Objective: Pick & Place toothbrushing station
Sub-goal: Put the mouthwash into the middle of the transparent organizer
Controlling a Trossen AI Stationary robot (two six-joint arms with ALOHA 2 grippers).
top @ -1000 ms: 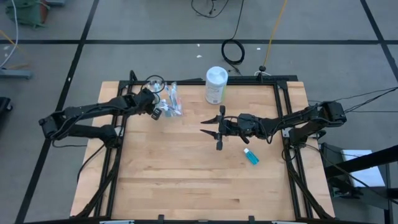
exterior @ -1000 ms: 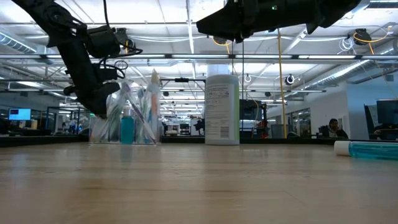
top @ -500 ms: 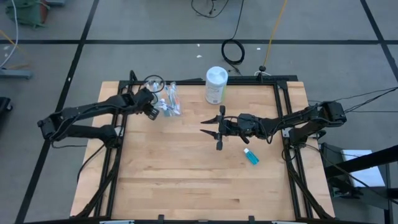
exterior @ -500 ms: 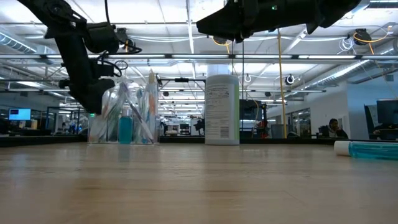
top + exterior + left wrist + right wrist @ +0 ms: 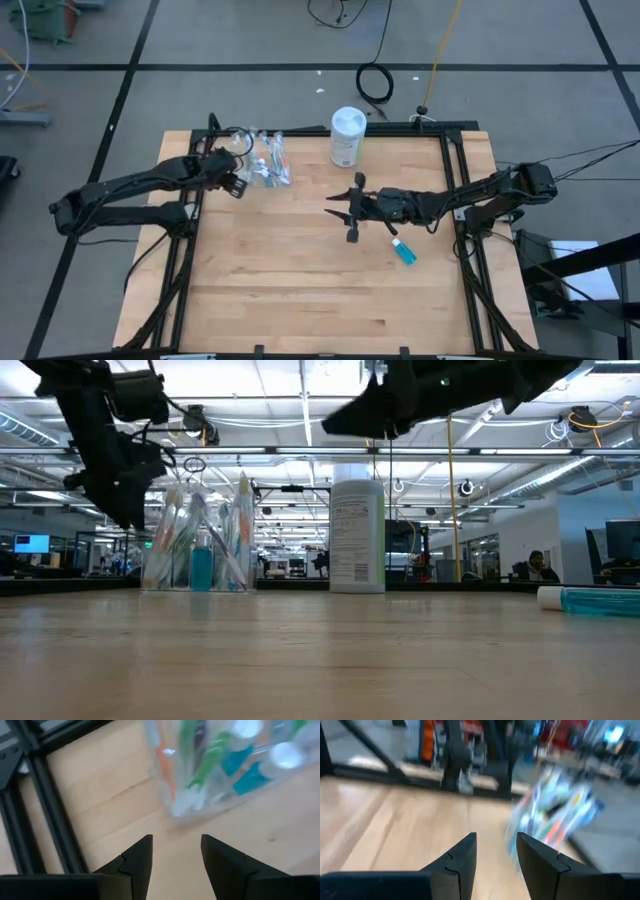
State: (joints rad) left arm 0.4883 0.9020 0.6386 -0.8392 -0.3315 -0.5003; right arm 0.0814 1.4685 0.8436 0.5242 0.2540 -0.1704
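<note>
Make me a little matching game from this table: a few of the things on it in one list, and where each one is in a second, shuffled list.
Things:
1. clear cup of toothbrushes
2. white canister
3. loose teal tube
4. right gripper

Places:
A. lying flat near the table's right side
B. open, above the table's middle
C. upright at the back edge, centre
D. back left, near the left gripper

Pairs: 1-D, 2-C, 3-A, 4-B
</note>
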